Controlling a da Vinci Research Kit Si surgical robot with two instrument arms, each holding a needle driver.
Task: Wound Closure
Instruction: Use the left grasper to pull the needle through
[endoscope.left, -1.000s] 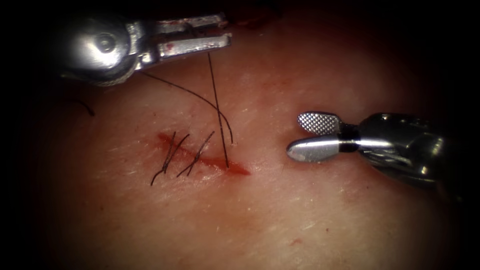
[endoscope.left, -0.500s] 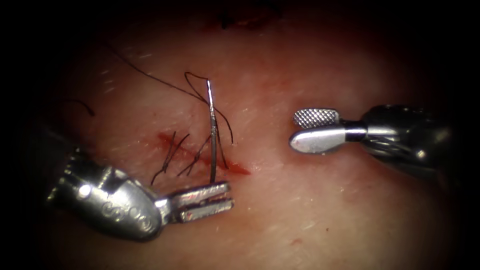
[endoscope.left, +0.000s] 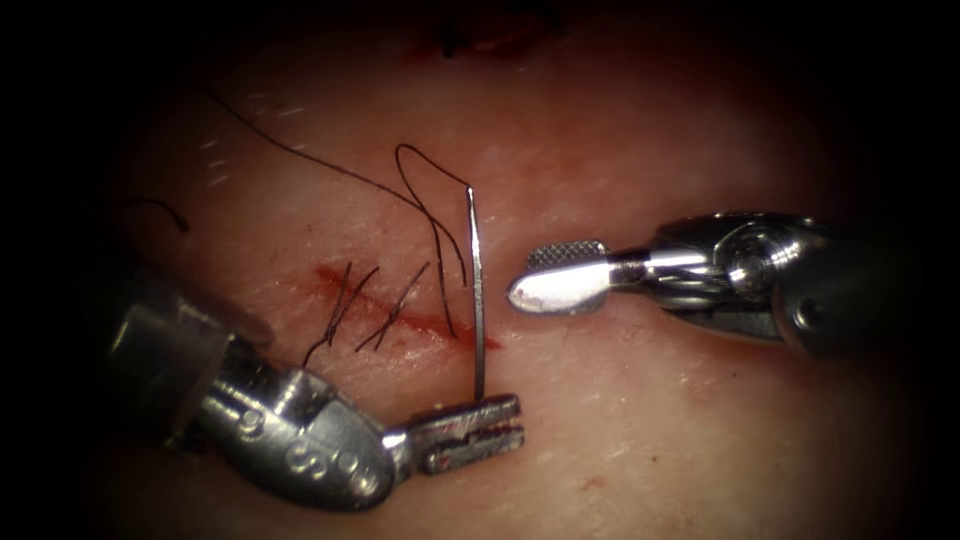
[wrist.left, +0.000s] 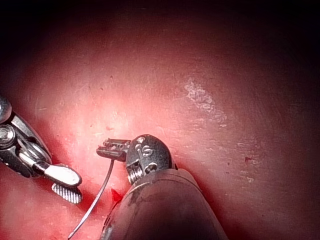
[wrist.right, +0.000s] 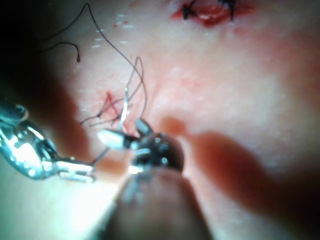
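The cut (endoscope.left: 400, 315) in the tissue (endoscope.left: 650, 430) runs slantwise and carries two dark stitches (endoscope.left: 345, 305). My left tool (endoscope.left: 515, 425) comes in from the lower left, below the cut's right end, shut on the needle (endoscope.left: 476, 290) near its lower end. The needle rises steeply above the tissue, free of it. Thread (endoscope.left: 420, 190) leaves its upper end, loops and drops to the cut. My right tool (endoscope.left: 522, 275) is open just right of the needle, holding nothing. The left wrist view shows the left tool (wrist.left: 100, 149) gripping the needle (wrist.left: 100, 195). The right wrist view shows the right tool (wrist.right: 120, 132) beside the needle (wrist.right: 122, 107).
A long thread tail (endoscope.left: 290, 150) trails off to the upper left over the tissue. A short loose thread end (endoscope.left: 165, 210) lies at the far left. Another stitched cut (wrist.right: 210, 12) lies farther back. Red fluid marks the cut's right end (endoscope.left: 480, 342).
My left tool swung from above the cut to below it, carrying the needle, then shifted right. My right tool moved left and turned at the wrist, close up to the needle, jaws still open.
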